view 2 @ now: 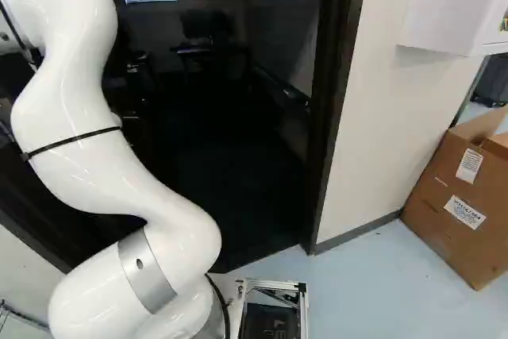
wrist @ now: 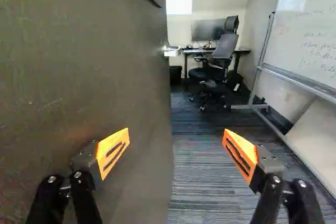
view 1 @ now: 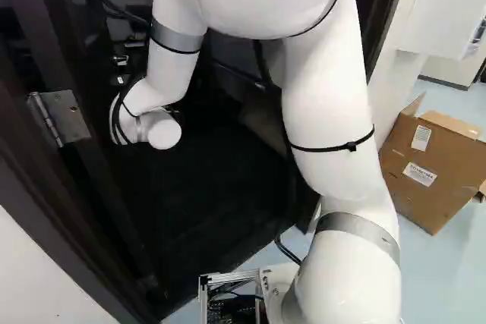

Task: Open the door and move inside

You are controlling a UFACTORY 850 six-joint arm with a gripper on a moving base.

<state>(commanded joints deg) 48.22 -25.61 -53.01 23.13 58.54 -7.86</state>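
Door stands open at left, close beside the wide-spread, empty gripper; driving in angled left could scrape its face, while drifting right could catch the near frame.

In the right base view, we see the door frame between our arm and the wall, the cardboard box beside the wall. Past the door, 1 office chair stands before the surface, across from the whiteboard.
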